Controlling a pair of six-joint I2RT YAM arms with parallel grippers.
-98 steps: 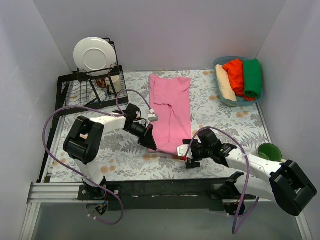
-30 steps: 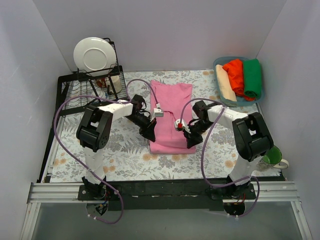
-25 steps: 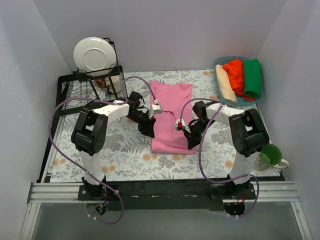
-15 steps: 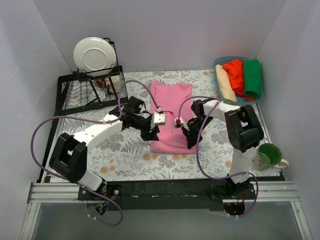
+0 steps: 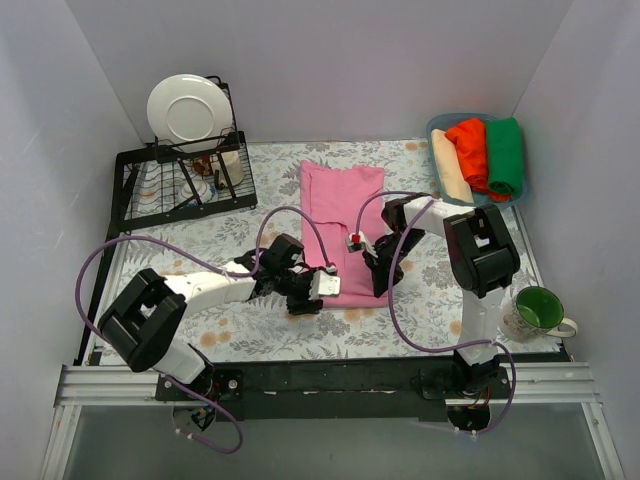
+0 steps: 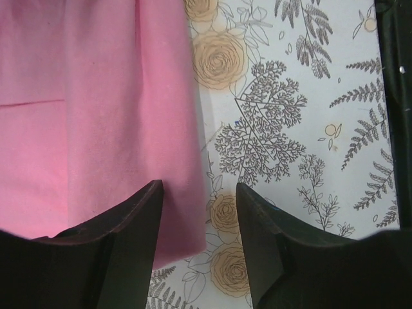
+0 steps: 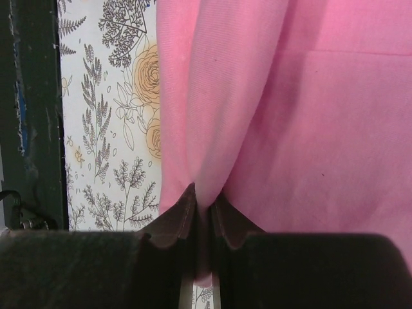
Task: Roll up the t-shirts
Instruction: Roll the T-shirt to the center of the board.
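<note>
- At the table's middle, the pink t-shirt (image 5: 340,200) lies flat on the floral tablecloth (image 5: 250,330). It is folded into a narrow strip with one short end toward the arm bases, and that end is turned over to start the roll.
- Back right, a blue basket (image 5: 437,125) holds cream (image 5: 450,165), red-orange (image 5: 470,150) and green (image 5: 505,155) rolls side by side.
- The right gripper (image 7: 203,193) is clenched on a pinch of the pink shirt's right edge, and the cloth puckers up into the jaws.
- The left gripper (image 6: 198,187) has its jaws parted and grasps nothing. It sits over the near-left corner, where the shirt's turned-over near edge runs down between the fingers (image 6: 129,219).
- Risk: the hold is one-sided. If the right arm lifts or turns before the left one grips, the near hem will likely rise askew and the roll will come out cone-shaped.
- Risk: the left jaws could close on only the top layer, or miss the edge, and the lengthwise fold would open.
- Risk: the right-side pinch looks thin, and soft cloth may slip out under pull.
- Risk: fingers pressed too low could catch the tablecloth and drag it with the shirt.
</note>
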